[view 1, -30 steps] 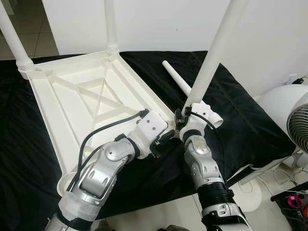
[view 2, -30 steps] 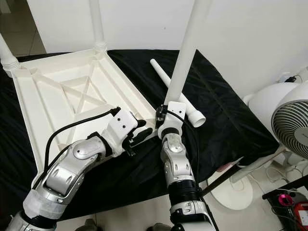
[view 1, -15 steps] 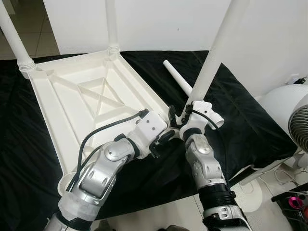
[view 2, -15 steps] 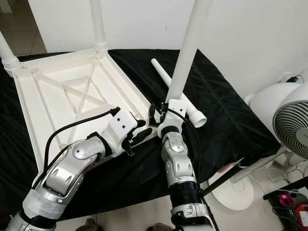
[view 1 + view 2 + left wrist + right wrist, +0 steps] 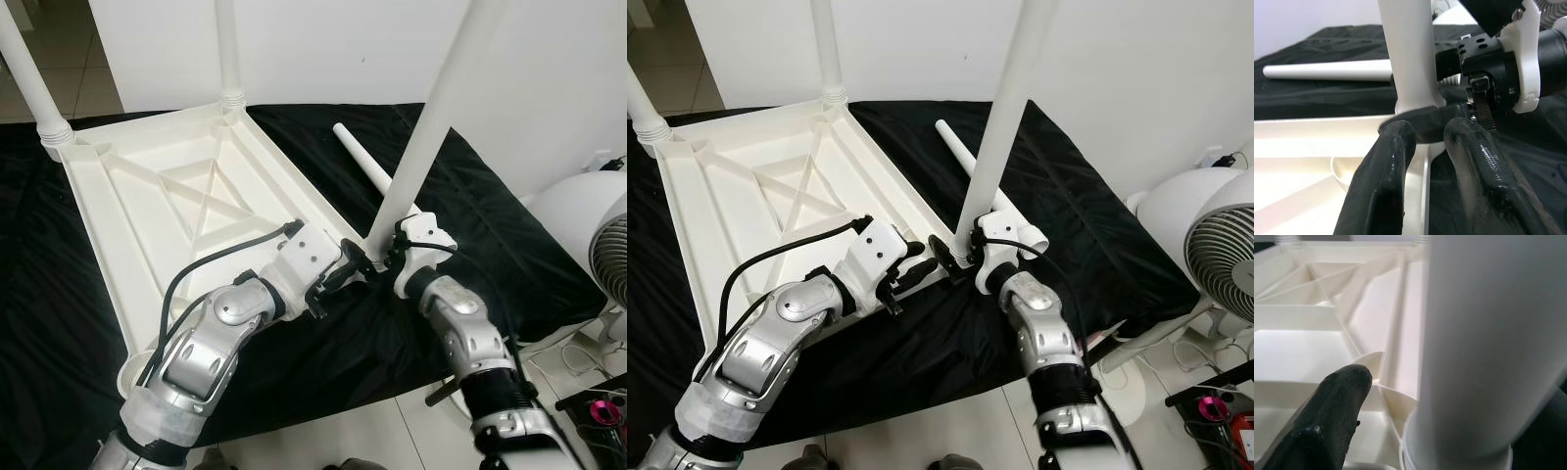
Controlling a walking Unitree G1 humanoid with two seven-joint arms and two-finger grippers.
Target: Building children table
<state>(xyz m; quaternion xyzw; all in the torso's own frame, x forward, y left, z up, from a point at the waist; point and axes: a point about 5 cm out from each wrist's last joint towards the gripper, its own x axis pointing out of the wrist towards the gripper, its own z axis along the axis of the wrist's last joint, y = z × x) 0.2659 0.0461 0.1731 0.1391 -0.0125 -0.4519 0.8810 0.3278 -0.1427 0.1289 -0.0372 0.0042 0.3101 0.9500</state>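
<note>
Legs number four: two stand at the upturned tabletop's (image 5: 147, 196) far corners, one (image 5: 431, 117) stands at its near right corner inside the open right tool (image 5: 377, 262), which has swung right, and one (image 5: 367, 166) lies on black cloth (image 5: 490, 235). Left tool (image 5: 338, 279), fingers apart, rests beside that corner.

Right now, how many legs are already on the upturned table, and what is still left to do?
Done: two white legs stand in the far corner sockets of the upturned white tabletop. Under way: a third leg stands upright at the near right corner with the right gripper open around it, while the left gripper rests at that corner. Left: the fourth leg lies on the black cloth, and the near left socket is empty.
</note>
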